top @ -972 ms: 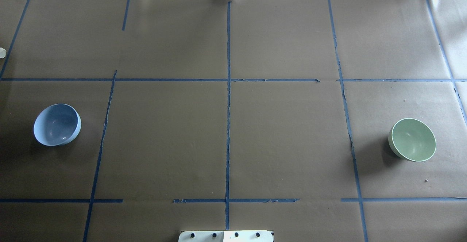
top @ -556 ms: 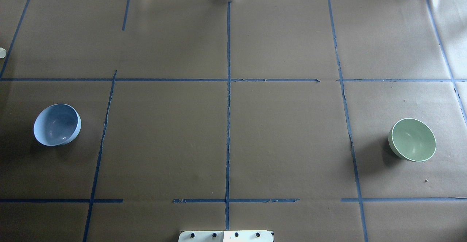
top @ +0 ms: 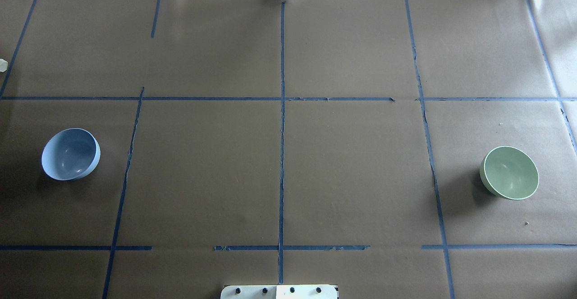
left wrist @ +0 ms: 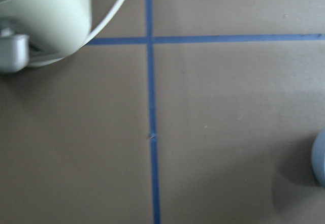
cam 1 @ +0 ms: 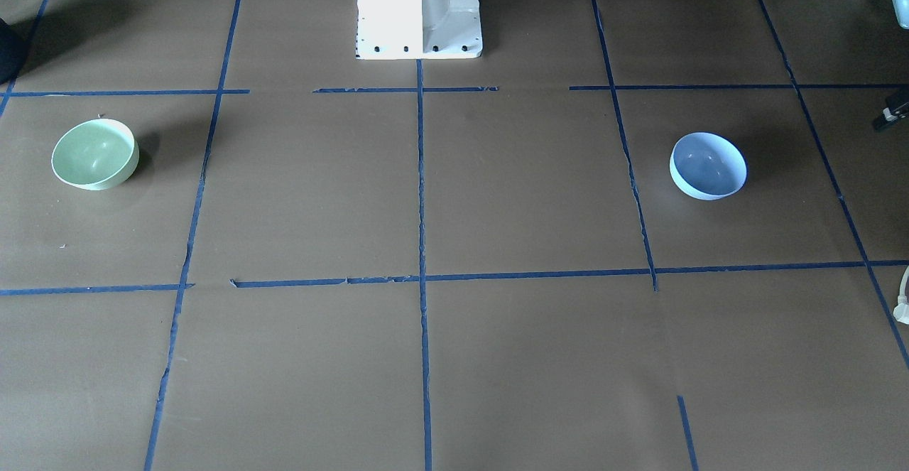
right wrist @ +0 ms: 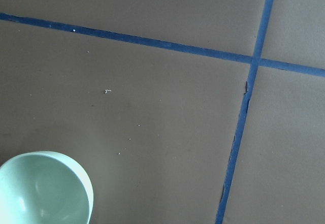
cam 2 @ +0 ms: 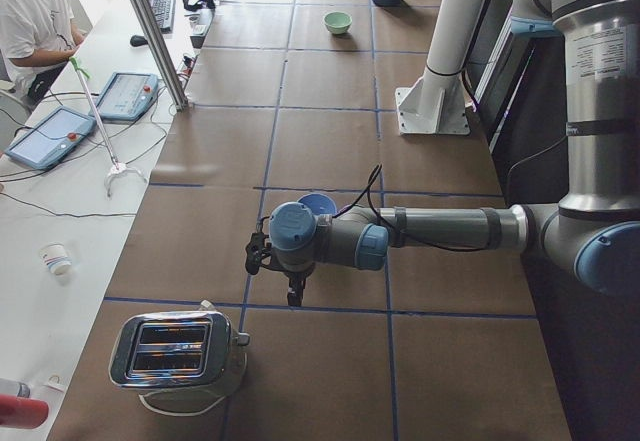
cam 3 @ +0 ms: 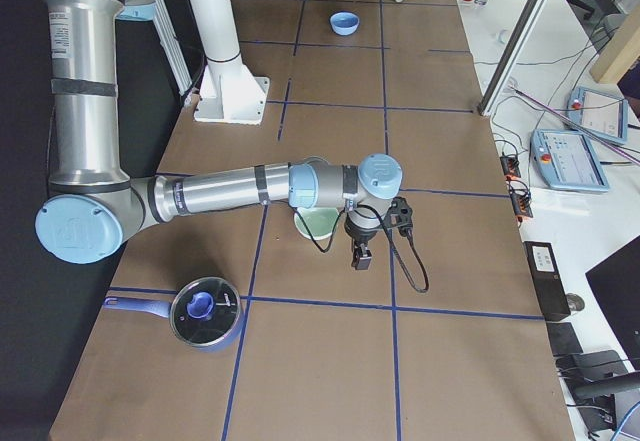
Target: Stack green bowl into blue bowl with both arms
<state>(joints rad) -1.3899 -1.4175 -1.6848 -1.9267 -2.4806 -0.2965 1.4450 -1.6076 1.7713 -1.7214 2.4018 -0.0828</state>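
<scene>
The green bowl [top: 510,172] stands upright and empty on the table's right side; it also shows in the front view [cam 1: 94,153] and the right wrist view [right wrist: 43,188]. The blue bowl [top: 70,154] stands upright and empty on the left side, also in the front view [cam 1: 708,165]. The left gripper [cam 2: 293,296] hangs pointing down beside the blue bowl [cam 2: 318,203]. The right gripper [cam 3: 358,258] hangs pointing down beside the green bowl [cam 3: 318,223]. Both grippers show only in the side views, and both are open.
A toaster [cam 2: 178,351] stands at the left end of the table. A pot with a glass lid [cam 3: 205,311] stands at the right end. The white pedestal base [cam 1: 419,9] is at the robot's side. A seated operator [cam 2: 35,11] is across the table.
</scene>
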